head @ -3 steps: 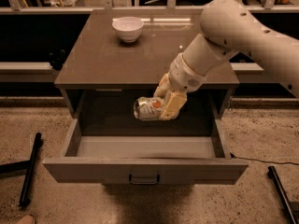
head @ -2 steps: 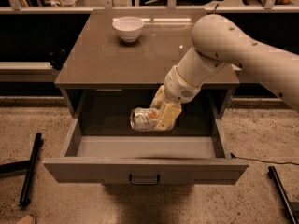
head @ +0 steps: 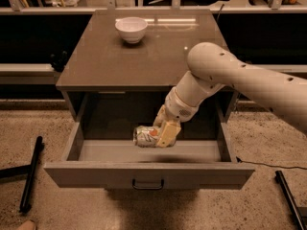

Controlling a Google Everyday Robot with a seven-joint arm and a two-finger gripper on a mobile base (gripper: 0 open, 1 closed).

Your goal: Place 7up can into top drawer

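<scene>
7up can (head: 146, 136), a small cylindrical drink can with a pale white-green label, an orange-red mark and silver metal ends, lies on its side inside the open top drawer (head: 148, 175), a wide shallow grey drawer with a small dark metal handle on its front panel. The cream-coloured hand (head: 160, 137) is clamped on one end of the can, and the rest of the can sticks out sideways from it toward picture-left. Whether the can touches the drawer floor cannot be told.

Compared with a moment ago, hand and can have sunk deeper into the drawer, and the thick white arm (head: 230, 75) has bent lower over the front right corner of the grey-brown counter (head: 144, 56).

The drawer holds the can and the hand. A white round bowl (head: 131, 29) stands near the far edge of the counter, unmoved, its inside showing plain white.
</scene>
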